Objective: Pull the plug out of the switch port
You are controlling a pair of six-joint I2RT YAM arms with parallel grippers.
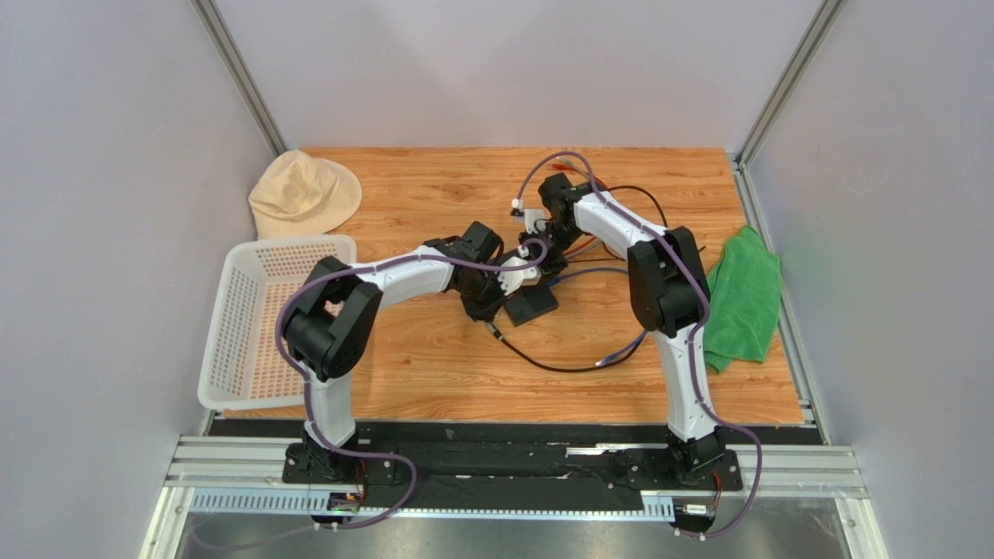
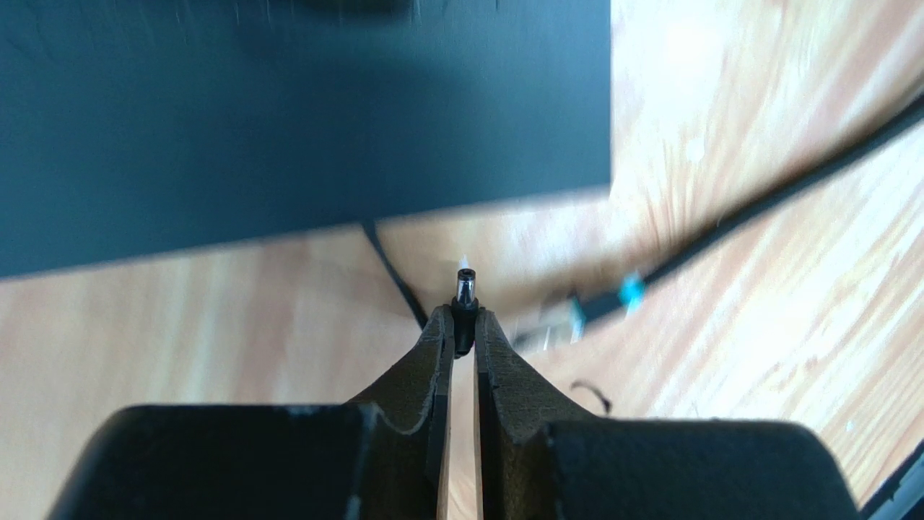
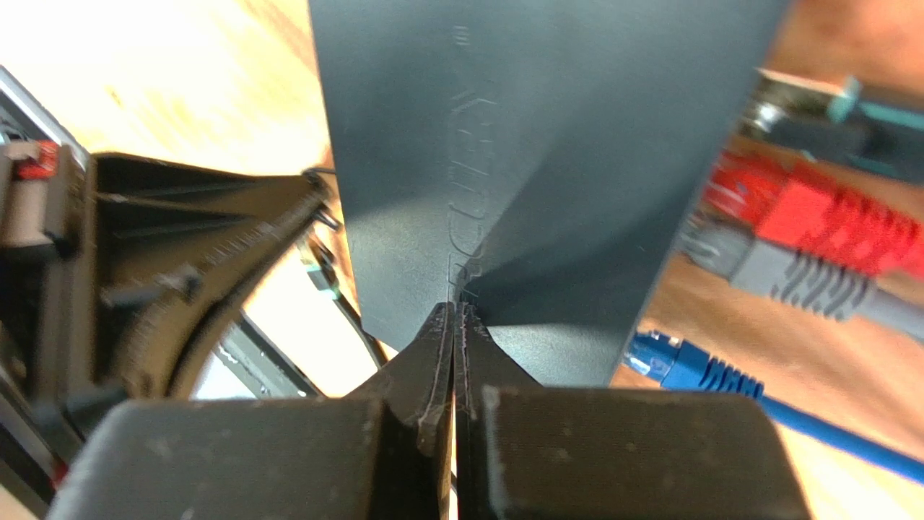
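Observation:
The flat black switch box (image 1: 532,305) lies mid-table; it also fills the top of the left wrist view (image 2: 304,119) and the right wrist view (image 3: 542,141). My right gripper (image 3: 457,314) is shut and empty, its tips pressed on the box's top face. A blue plug (image 3: 678,363) on a blue cable meets the box's narrow edge; I cannot tell if it is seated in a port. My left gripper (image 2: 464,325) is shut on the black cable's metal-tipped barrel plug (image 2: 464,295), held just off the box's near edge.
Red (image 3: 835,217) and grey (image 3: 803,282) connectors lie beside the box. A black cable (image 1: 548,361) loops in front of it. A white basket (image 1: 263,320) stands at left, a beige hat (image 1: 301,192) at back left, a green cloth (image 1: 744,297) at right.

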